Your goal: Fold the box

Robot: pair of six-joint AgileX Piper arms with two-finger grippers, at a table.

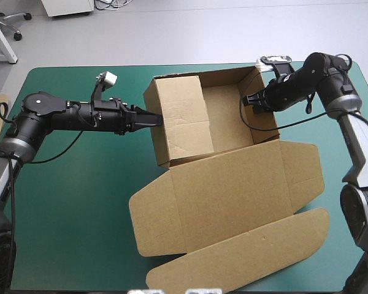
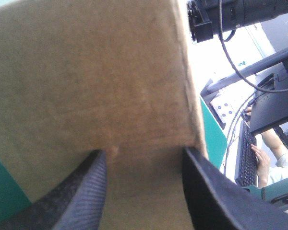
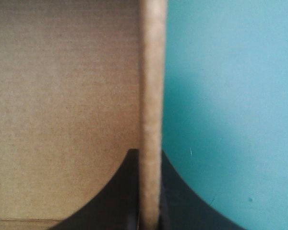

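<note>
Brown board, cut and creased: the box (image 1: 233, 184) sits mid-table on the teal-green cover (image 1: 67, 208), an open tray with its walls raised and the lid lying flat toward the near edge. At its left wall we see the left gripper (image 1: 154, 120), fingers spread against the outer face. At its right wall, the right gripper (image 1: 248, 100) pinches the rim, nearly closed.

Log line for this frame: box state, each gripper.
box: tray, lid flat | left gripper: open, at left wall | right gripper: shut on right wall
</note>
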